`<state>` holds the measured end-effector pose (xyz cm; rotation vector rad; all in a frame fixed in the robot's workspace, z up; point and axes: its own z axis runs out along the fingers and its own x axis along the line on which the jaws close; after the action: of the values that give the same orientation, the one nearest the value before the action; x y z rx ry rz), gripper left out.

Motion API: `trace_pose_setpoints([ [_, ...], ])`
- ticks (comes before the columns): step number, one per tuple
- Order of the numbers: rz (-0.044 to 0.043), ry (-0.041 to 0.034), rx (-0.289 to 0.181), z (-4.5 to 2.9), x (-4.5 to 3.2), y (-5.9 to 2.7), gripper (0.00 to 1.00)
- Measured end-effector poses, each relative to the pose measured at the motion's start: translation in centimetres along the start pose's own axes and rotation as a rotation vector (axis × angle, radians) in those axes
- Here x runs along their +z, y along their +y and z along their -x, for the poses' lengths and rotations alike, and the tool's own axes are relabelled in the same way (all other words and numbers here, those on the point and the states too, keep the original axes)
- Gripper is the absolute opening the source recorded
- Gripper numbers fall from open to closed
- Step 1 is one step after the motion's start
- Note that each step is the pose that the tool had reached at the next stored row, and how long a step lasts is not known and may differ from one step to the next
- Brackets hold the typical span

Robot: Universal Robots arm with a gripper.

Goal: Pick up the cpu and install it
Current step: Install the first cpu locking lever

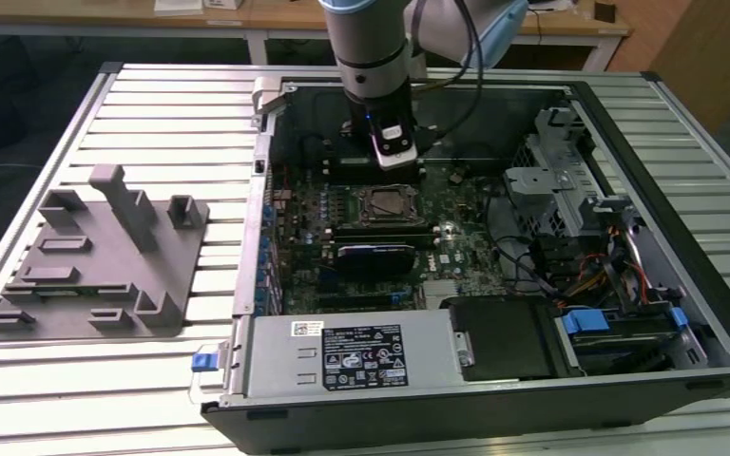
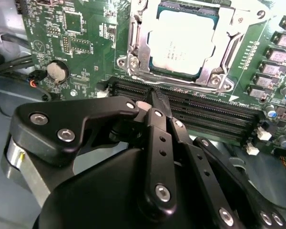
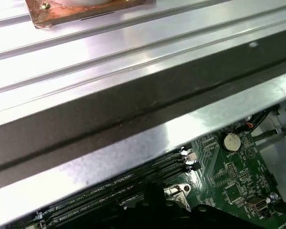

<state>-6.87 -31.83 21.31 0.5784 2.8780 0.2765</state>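
Lab or workshop, slatted metal bench (image 1: 149, 104), opened computer case (image 1: 669, 190), wooden desks (image 1: 277, 19) behind

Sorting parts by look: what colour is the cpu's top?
Shiny silver, on the cpu, best in the second wrist view.

In the second wrist view, the claw's (image 2: 155, 102) black linkage covers the lower part of the memory slots (image 2: 219, 114), and its fingers are together. The cpu (image 2: 183, 40) is not cut off by the picture's edge. In the first wrist view, the case wall (image 3: 133, 114) hides most of the motherboard (image 3: 229, 176) from you.
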Motion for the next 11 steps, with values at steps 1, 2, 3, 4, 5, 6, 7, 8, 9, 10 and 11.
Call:
trace_pose_setpoints([
  [1, -0.0002, 0.0, 0.0, 0.02, -0.13, 0.03, 0.11],
  [2, -0.0001, 0.0, 0.0, 0.04, -0.25, 0.06, 0.11],
  [3, -0.0002, -0.0001, 0.0, 0.08, -0.54, 0.12, 0.11],
  [4, -0.0001, -0.0001, 0.0, 0.11, -0.7, 0.16, 0.11],
  [5, -0.0001, -0.0001, 0.0, 0.13, -0.86, 0.2, 0.11],
  [6, -0.0002, -0.0001, 0.001, 0.16, -1.0, 0.23, 0.11],
  [7, -0.0002, -0.0001, 0.001, 0.17, -1.08, 0.24, 0.11],
  [8, 0.0001, -0.0002, 0.001, 0.17, -1.07, 0.25, 0.11],
  [9, 0.0, -0.0002, 0.001, 0.17, -1.07, 0.25, 0.11],
  [10, 0.0, -0.0002, 0.001, 0.17, -1.07, 0.25, 0.11],
  [11, 0.0, -0.0002, 0.001, 0.17, -1.08, 0.25, 0.11],
])
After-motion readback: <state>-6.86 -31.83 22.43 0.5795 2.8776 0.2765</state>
